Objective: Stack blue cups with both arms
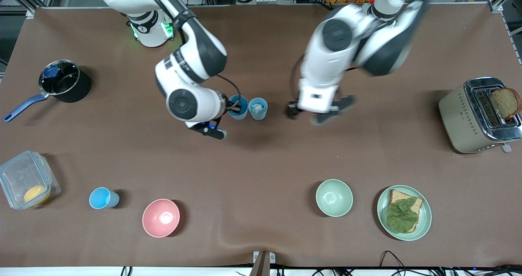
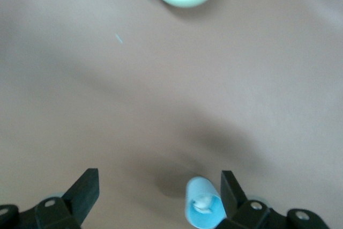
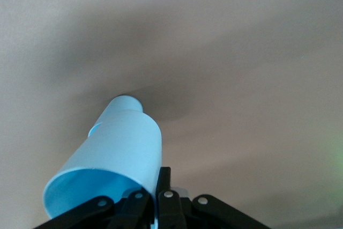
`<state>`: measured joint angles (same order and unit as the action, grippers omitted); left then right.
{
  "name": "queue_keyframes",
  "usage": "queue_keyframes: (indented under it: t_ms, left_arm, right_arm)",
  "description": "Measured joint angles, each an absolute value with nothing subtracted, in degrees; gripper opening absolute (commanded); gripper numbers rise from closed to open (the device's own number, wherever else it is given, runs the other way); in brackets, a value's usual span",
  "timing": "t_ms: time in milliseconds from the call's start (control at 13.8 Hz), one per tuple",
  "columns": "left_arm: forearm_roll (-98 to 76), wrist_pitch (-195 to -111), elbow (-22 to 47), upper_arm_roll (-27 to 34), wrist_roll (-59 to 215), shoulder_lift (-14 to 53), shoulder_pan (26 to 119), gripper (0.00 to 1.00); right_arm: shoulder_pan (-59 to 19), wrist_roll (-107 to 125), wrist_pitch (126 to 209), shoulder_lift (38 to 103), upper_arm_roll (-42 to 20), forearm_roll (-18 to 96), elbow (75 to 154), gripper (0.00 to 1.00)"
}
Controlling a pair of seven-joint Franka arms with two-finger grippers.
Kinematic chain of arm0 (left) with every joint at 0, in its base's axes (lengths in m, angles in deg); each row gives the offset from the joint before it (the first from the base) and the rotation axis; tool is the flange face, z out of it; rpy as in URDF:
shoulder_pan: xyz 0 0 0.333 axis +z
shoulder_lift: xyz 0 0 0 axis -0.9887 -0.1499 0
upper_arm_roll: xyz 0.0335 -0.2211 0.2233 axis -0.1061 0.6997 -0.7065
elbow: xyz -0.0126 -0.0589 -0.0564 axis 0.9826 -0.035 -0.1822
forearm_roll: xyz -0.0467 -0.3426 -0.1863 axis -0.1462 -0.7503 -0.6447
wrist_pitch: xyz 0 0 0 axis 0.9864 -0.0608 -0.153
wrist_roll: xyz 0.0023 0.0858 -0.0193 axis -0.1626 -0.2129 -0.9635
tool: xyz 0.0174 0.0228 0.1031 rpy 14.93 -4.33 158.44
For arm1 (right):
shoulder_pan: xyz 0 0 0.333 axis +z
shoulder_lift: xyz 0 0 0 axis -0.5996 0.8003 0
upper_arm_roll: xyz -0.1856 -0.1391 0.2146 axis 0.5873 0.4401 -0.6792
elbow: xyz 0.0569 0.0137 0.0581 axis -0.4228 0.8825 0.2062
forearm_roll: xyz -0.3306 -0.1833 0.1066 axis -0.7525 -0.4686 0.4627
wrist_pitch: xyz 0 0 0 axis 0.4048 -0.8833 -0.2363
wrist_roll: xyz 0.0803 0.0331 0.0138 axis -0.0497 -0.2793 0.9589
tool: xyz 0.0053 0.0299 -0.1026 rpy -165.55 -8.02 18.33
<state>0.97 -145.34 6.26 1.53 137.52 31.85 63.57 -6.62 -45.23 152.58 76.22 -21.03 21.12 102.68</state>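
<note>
My right gripper (image 1: 233, 109) is shut on the rim of a light-blue cup (image 1: 238, 107) at mid-table; in the right wrist view one finger (image 3: 164, 179) presses the outside of that cup (image 3: 120, 148) and the other is inside it. A second blue cup (image 1: 257, 108), with a white patch inside, stands right beside it toward the left arm's end. My left gripper (image 1: 316, 112) is open and empty over the table beside that cup; in the left wrist view this cup (image 2: 203, 205) sits close to one fingertip (image 2: 231, 186). A third blue cup (image 1: 104, 197) stands near the front camera.
A pink bowl (image 1: 160, 217), a pale green bowl (image 1: 334, 197) and a plate with bread and lettuce (image 1: 403, 213) lie near the front edge. A clear box (image 1: 25, 184), a saucepan (image 1: 61, 82) and a toaster (image 1: 479, 115) stand at the table's ends.
</note>
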Motion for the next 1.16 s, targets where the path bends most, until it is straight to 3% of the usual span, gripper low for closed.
queue_keyframes:
  t_ms: [509,873,945,1018,1164]
  left_arm:
    - [1.02,-133.35,6.2,1.16,104.59,44.03,86.17,1.0]
    - [0.97,-127.59,3.72,1.07,93.58,45.64,90.54,1.0]
    - [0.97,-127.52,3.38,0.19,91.51,45.57,90.03,1.0]
    - [0.97,-127.52,2.77,-1.83,89.51,45.29,88.8,1.0]
    - [0.86,-126.99,0.89,-6.1,86.87,44.37,86.89,1.0]
  right_arm:
    - [-1.71,-49.61,158.27,77.66,-21.01,21.22,105.77,0.0]
    - [0.71,-52.37,160.78,79.36,-21.0,21.24,106.1,0.0]
    - [0.77,-52.49,160.79,79.52,-20.99,21.24,106.2,0.28]
    - [0.77,-52.5,160.79,79.55,-20.87,21.24,106.28,0.99]
    - [0.75,-52.6,160.81,79.54,-20.55,21.24,106.24,1.0]
